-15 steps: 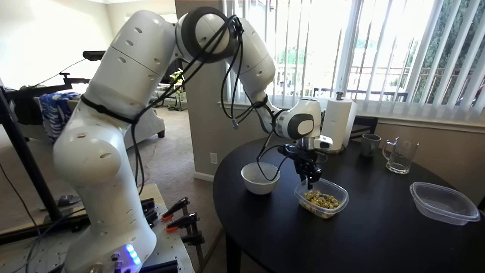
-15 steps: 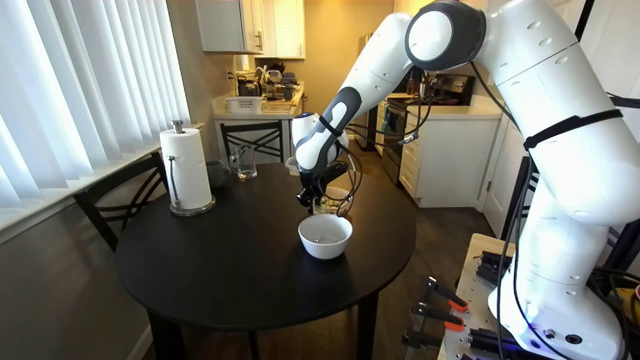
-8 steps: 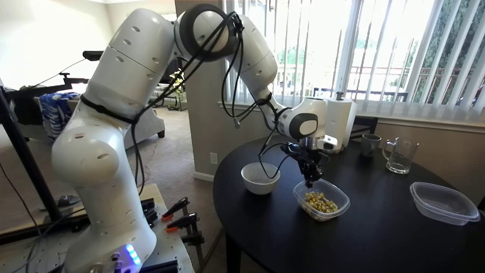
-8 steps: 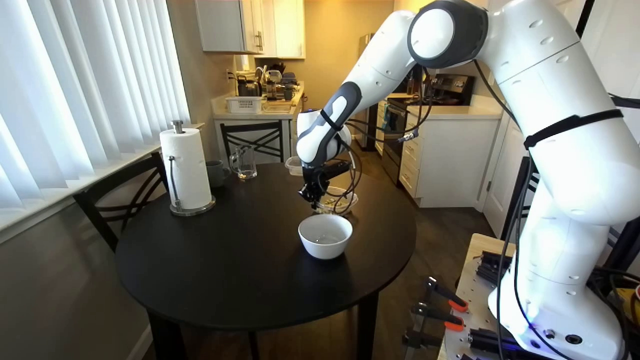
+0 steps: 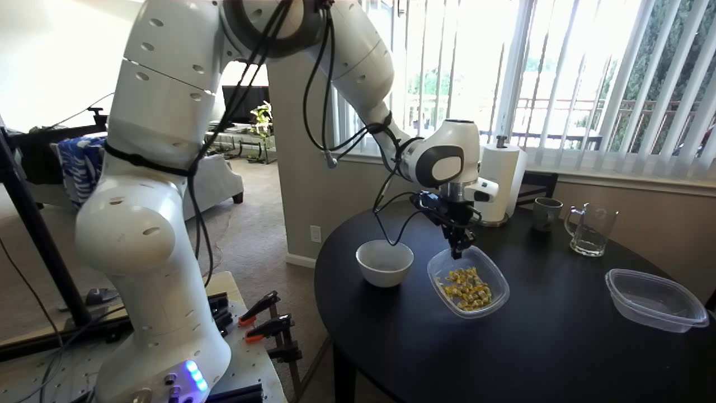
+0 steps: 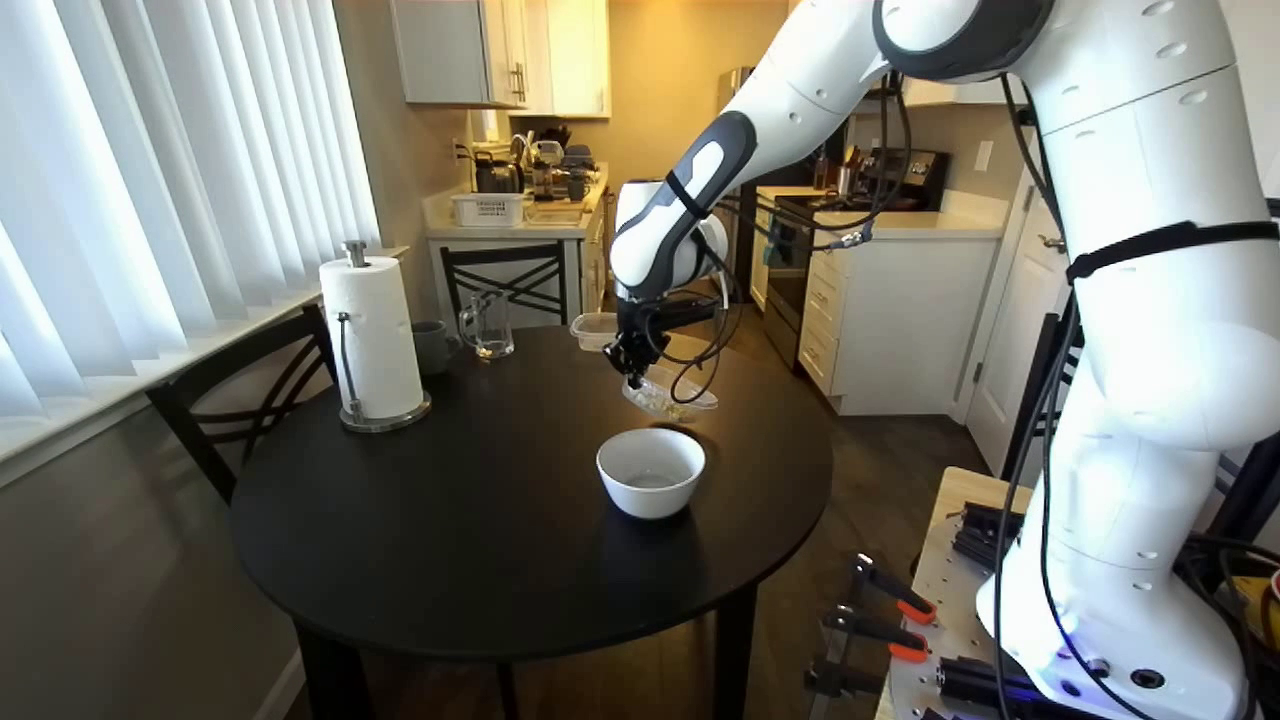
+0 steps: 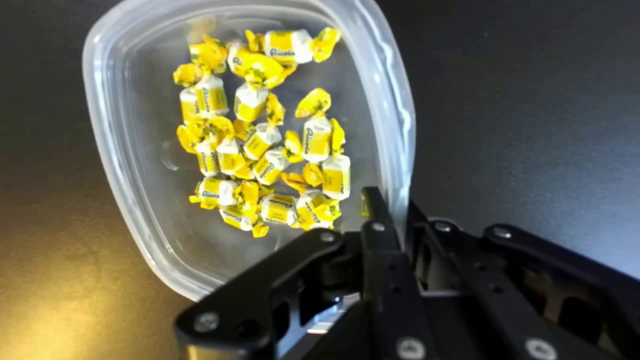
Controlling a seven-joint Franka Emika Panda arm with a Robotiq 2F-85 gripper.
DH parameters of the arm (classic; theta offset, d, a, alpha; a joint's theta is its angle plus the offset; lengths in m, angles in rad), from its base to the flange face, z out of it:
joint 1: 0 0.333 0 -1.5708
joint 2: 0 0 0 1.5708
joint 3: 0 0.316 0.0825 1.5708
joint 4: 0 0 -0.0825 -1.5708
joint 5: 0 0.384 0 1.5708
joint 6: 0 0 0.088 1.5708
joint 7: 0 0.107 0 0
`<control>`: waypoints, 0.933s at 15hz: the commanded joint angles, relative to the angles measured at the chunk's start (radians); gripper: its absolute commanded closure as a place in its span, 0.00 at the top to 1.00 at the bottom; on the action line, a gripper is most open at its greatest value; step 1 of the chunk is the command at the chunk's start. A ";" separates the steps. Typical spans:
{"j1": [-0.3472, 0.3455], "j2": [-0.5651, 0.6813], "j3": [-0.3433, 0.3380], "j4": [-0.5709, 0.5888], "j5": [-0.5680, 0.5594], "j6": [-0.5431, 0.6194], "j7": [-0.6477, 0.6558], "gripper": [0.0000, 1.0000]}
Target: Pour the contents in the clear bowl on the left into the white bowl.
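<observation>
My gripper (image 5: 457,255) is shut on the rim of the clear bowl (image 5: 488,270). In the wrist view, the fingertips (image 7: 395,210) pinch the near-right wall of the clear bowl (image 7: 107,125), one inside and one outside. The bowl hangs tilted just above the table. The contents (image 5: 467,289) are several yellow-and-white wrapped candies, seen clearly in the wrist view (image 7: 262,140), lying inside the bowl. The white bowl (image 5: 384,270) stands upright on the table beside the clear bowl. In an exterior view, the white bowl (image 6: 650,490) is in front of the gripper (image 6: 635,380), and its visible inside holds no candies.
The dark round table (image 5: 537,347) bears a paper-towel roll (image 6: 372,340), a grey mug (image 5: 546,214) and a clear glass mug (image 5: 593,232) toward the window side. A second, wider clear container (image 5: 654,305) stands farther from the robot base. Cables hang loosely from the arm.
My gripper has moved up with the clear bowl, which has left the table and tilted downward away from the grip. The candies have shifted within it. The white bowl has not moved.
</observation>
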State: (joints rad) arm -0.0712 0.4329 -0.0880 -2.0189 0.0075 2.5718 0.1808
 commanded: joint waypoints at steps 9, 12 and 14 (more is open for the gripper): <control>0.087 -0.508 0.090 -0.435 0.119 0.014 0.001 0.06; 0.133 -0.565 0.123 -0.451 0.311 -0.018 -0.043 0.06; 0.165 -0.585 0.125 -0.447 0.433 -0.043 -0.097 0.06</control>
State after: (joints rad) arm 0.0639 -0.0922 0.0338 -2.4412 0.2904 2.5646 0.1712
